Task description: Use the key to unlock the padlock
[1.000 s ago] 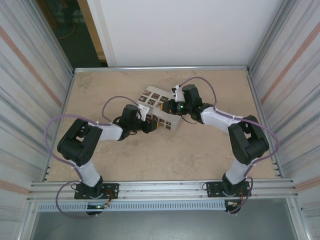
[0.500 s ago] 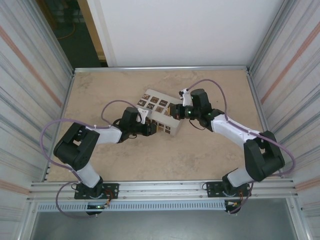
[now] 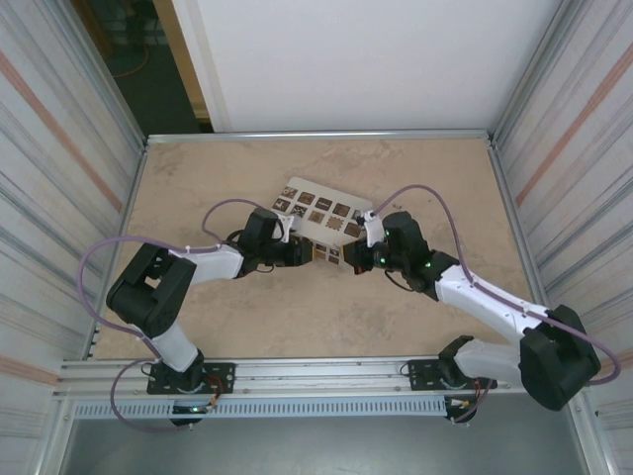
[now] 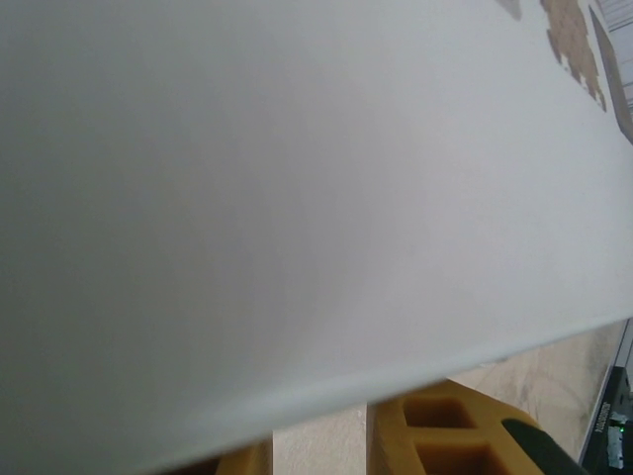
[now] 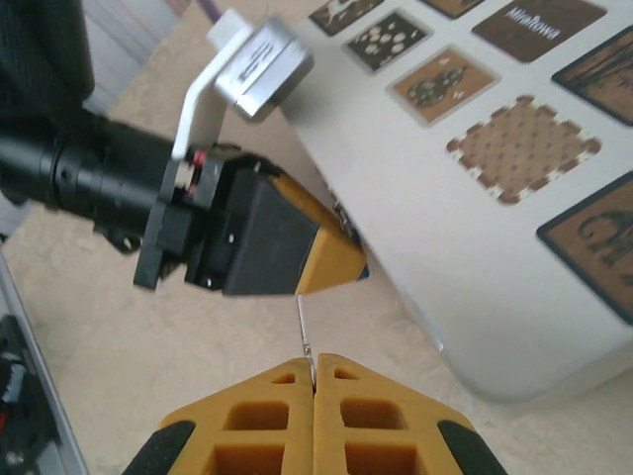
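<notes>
A white box with brown patches lies mid-table. My left gripper is pressed against its near left edge. In the left wrist view the box's white side looms over my gripper; its yellow fingers stand a little apart with bare table between them, and their tips are hidden. My right gripper is shut on the thin metal key. The key's blade points at the left gripper's yellow finger beside the box. A small metal piece shows there. The padlock itself is hidden.
The beige table is walled by striped curtains left and right, with a rail along the near edge. Purple cables arch over both arms. Bare table lies behind the box and in front of the grippers.
My right arm has swung from over the box toward the near right, bringing its gripper down to the box's front edge. The box has barely moved. The left gripper has barely moved.
</notes>
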Motion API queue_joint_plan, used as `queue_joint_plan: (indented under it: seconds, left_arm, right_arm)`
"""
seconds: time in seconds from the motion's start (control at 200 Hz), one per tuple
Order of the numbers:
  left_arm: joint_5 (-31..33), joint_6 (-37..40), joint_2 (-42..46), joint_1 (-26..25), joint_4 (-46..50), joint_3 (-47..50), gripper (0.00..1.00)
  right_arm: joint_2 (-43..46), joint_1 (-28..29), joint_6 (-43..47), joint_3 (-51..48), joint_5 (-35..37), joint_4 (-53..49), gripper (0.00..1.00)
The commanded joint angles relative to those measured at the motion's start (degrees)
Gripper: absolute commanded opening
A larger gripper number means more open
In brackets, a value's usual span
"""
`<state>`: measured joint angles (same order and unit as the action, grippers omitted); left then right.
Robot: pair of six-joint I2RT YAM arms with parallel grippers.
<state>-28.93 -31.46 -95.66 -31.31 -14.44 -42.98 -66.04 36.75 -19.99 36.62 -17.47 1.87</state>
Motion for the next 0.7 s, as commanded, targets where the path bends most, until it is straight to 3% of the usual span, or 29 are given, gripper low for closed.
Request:
queue_joint_plan:
  seconds: [0.0,0.256,0.696]
  left_arm:
    - [-1.5,-2.3,2.3,-0.7,0.0,-2.6,0.12]
    - [-1.7,-5.5,2.8,-1.3,1.4,-3.3,0.11]
    - [-3.4,-11.7,3.4,-2.1,1.2,-3.4,0.07]
  right_arm:
    - [2.8,2.4,3.7,-3.1,5.5,0.3,0.0]
    - [1.7,9.0,6.5,-7.4,13.2,4.0,0.0]
    - [-10.6,15.0,8.8,-9.8,24.2,19.0,0.0]
